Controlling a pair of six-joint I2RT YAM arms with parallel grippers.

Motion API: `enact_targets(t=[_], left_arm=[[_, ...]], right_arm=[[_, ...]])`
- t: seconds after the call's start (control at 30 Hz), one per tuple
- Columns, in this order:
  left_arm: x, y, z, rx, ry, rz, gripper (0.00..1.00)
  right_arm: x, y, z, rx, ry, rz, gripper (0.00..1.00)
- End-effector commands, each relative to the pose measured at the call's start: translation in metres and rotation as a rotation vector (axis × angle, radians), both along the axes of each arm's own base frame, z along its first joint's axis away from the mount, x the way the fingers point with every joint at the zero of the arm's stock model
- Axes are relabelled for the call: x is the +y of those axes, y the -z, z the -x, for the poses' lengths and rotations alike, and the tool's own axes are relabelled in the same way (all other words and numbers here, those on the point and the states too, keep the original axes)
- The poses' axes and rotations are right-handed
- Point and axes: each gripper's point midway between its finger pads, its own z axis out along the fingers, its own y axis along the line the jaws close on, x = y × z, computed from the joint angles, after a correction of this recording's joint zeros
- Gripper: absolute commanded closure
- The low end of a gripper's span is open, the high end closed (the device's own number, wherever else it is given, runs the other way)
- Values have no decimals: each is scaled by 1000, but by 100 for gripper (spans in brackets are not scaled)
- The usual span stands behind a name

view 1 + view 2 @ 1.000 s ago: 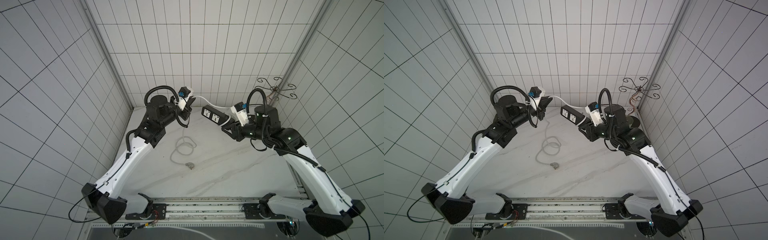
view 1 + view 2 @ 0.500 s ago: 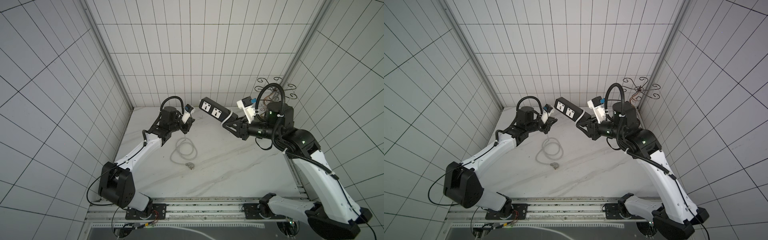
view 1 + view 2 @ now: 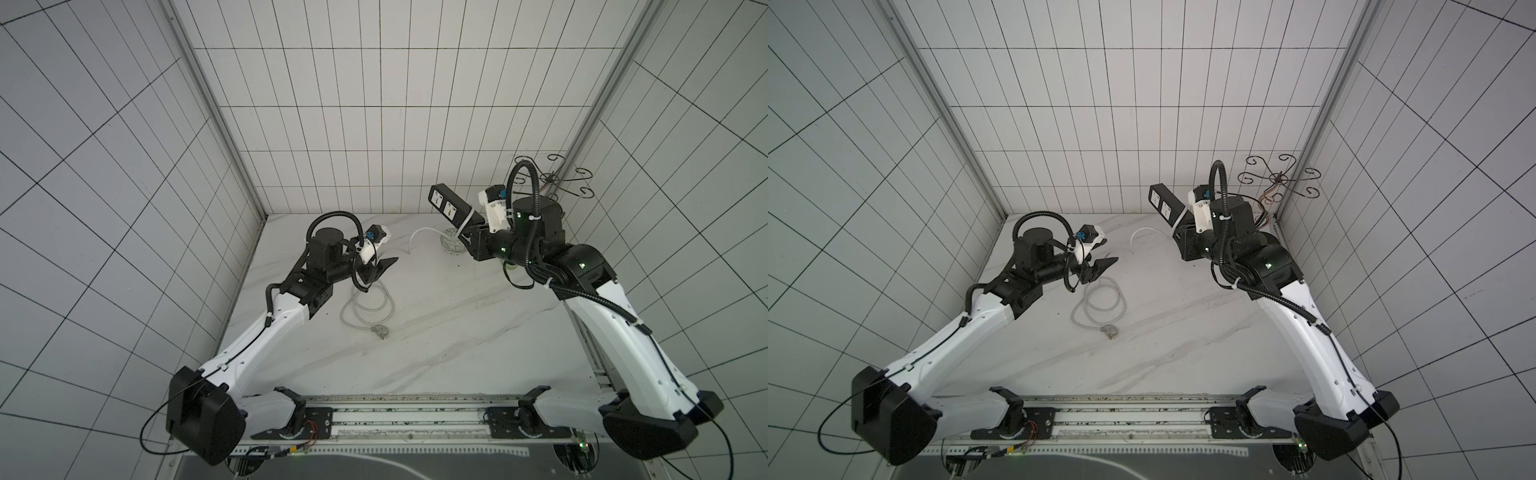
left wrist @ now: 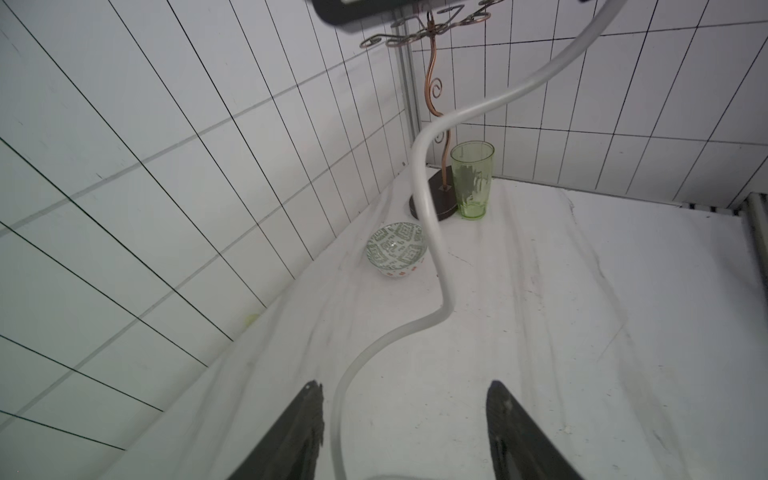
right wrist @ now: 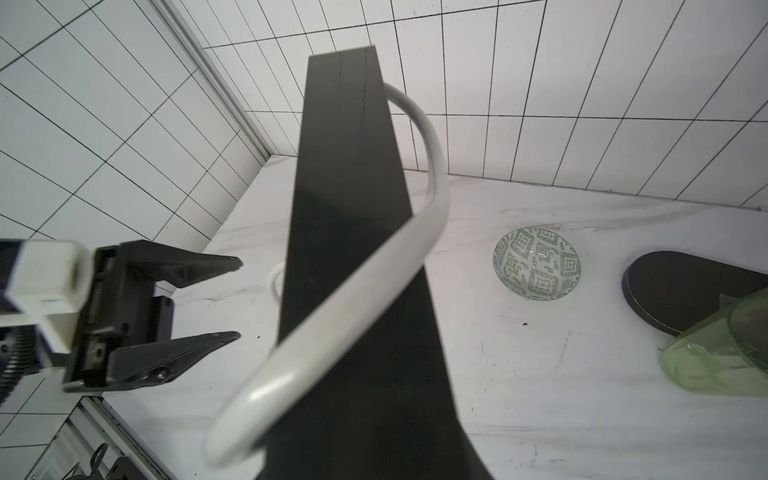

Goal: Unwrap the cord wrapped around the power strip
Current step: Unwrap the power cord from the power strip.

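Plug [image 3: 379,332] and loose coils of the cord [image 3: 368,305] lie on the marble table [image 3: 436,357] nearest the rig, most of the cable evidently already freed; beyond them the left gripper [image 3: 381,269] hovers high over the coils with its claw spread, and in the left wrist view the cord [image 4: 432,232] runs untouched between the two black fingers [image 4: 299,432], gripped by neither. Farther back, the right gripper [image 3: 469,237] is clamped on one end of the power strip [image 3: 451,206], holding it tilted in the air above the far side of the table, white sockets facing up toward the camera. Work appears not quite finished: the right wrist view shows one pale loop of cord [image 5: 357,286] crossing the underside of the black bar, so at least one turn likely remains to be slipped off. Left arm reaches forward at a shallow angle, elbow low; right arm is raised, wrist angled inward. Behind stand a patterned bowl [image 4: 397,249], a green glass [image 4: 473,178] and a copper wire stand [image 3: 555,178] in the far corner
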Motion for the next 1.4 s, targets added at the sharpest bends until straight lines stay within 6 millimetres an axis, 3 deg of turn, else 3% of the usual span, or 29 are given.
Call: enact_targets(t=[0.0,0.2,0.3,0.4,0.63,0.73,0.87,1.13,1.23,1.37], left_arm=[[-7,-28,13,-158,-1,-37,29],[-61,-68,61,-340,194,4,10],[-76,-73,57,-342,215,42,10],[-90,-65,50,-331,244,37,14],[-109,-40,24,-366,207,-41,32],[-104,-32,0,-376,98,-75,41],[-100,-23,-14,-363,74,-131,51],[-99,2,-20,-326,82,-198,93],[-99,-2,-17,-334,89,-196,100],[-91,-32,1,-375,116,-144,100]], right_arm=[[-8,-44,7,-107,4,-21,100],[9,-45,23,-79,-118,-67,100],[9,-46,28,-76,-131,-73,100],[10,-48,32,-76,-145,-90,100],[13,-52,38,-72,-166,-123,100],[13,-52,40,-68,-168,-124,100],[10,-50,40,-67,-154,-117,100],[8,-56,40,-77,-148,-118,100],[4,-56,40,-83,-130,-106,100],[-11,-54,31,-96,-42,-54,100]])
